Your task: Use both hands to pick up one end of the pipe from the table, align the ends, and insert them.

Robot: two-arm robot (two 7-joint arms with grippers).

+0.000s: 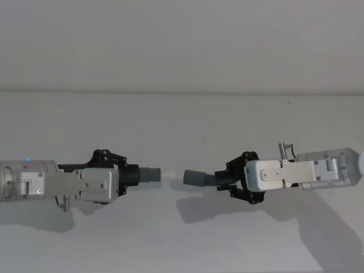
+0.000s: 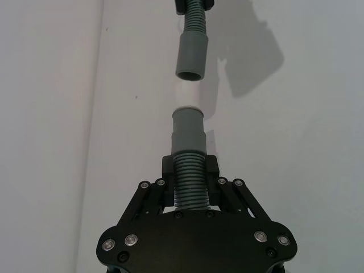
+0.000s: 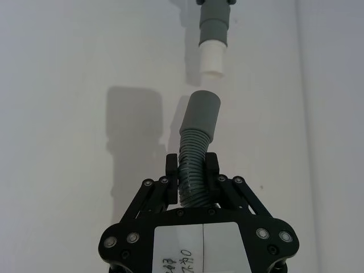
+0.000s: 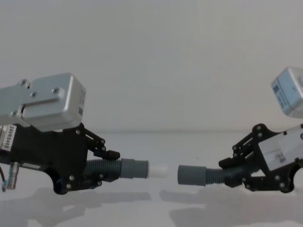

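Observation:
Both pipe pieces are held above the white table (image 1: 182, 244), end facing end across a small gap. My left gripper (image 1: 129, 176) is shut on the ribbed part of one pipe (image 2: 189, 187). Its grey cuff (image 1: 149, 175) ends in a white spigot tip (image 4: 158, 170) that points right. My right gripper (image 1: 229, 181) is shut on the other ribbed pipe (image 3: 192, 176), whose open grey cuff (image 1: 196, 178) points left. In the head view that cuff sits slightly lower and is tilted. The right wrist view shows the white tip (image 3: 212, 60) just beyond the grey cuff (image 3: 203, 111).
The table's far edge (image 1: 182, 92) meets a plain light wall. Shadows of both arms fall on the table below the grippers. The right arm's silver wrist housing (image 4: 289, 92) shows at the chest view's right edge.

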